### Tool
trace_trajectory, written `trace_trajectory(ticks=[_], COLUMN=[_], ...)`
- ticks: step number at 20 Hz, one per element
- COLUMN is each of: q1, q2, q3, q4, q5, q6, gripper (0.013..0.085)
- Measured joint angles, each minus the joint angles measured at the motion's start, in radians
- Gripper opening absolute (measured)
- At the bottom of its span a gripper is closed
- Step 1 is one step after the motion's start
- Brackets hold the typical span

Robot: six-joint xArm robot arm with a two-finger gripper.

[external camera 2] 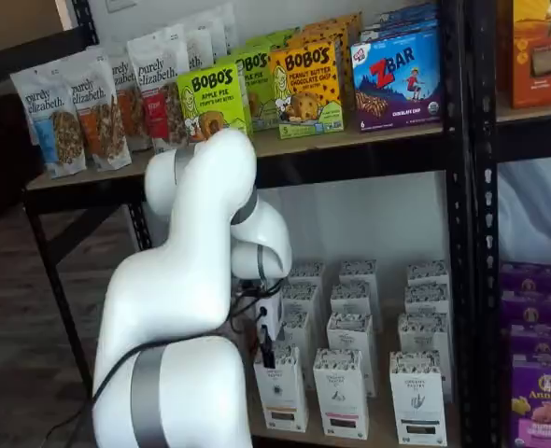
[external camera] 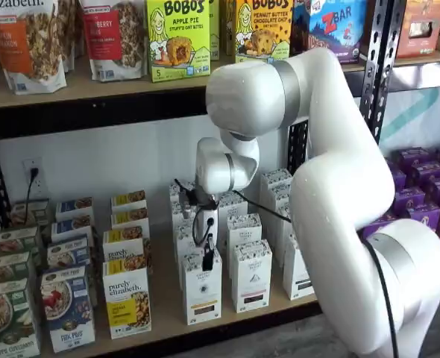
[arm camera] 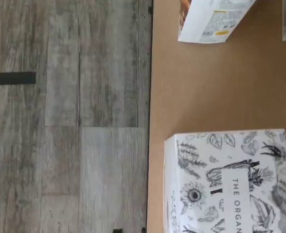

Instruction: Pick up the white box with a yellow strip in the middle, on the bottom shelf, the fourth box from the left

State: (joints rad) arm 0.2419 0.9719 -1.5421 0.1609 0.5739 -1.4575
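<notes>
Claw point(external camera: 207, 257) hovering right over the tall white carton with its yellow-gold strip point(external camera: 203, 289), seemingly spread wide. Approach step; next, straight down, then squeeze.

Arm: white, jointed, bent sharply at the elbow, with the forearm turned down in both shelf views.
Wrist: rounded white joint, with a black cable looping beside it.
Gripper point(external camera: 207, 259): white body pointing straight down, black fingers point(external camera 2: 268, 357) at its tip.
Finger state: seen side-on; no gap shows, though the jaws stand at their widest.
</notes>
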Motion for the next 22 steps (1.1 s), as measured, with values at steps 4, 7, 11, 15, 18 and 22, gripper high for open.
trace_trajectory(ticks=[4, 7, 11, 15, 18, 22], q1=[0.0, 0.001, 0.002, 0.002, 0.004, 0.005], q2=[0.021, 0.039, 0.063, 0.092, 0.108, 0.12], q3=[-0.021, -0.04, -0.071, -0.11, -0.124, -0.125], q4=[-0.002, 0.002, -0.007, -0.017, -0.027, -0.026], q5=[0.003, 0.004, 0.011, 0.028, 0.03, 0.01], q6=[0.002, 0.0, 0.008, 0.019, 0.028, 0.027], gripper=[0.085, 0.085, 0.085, 0.085, 0.085, 0.085])
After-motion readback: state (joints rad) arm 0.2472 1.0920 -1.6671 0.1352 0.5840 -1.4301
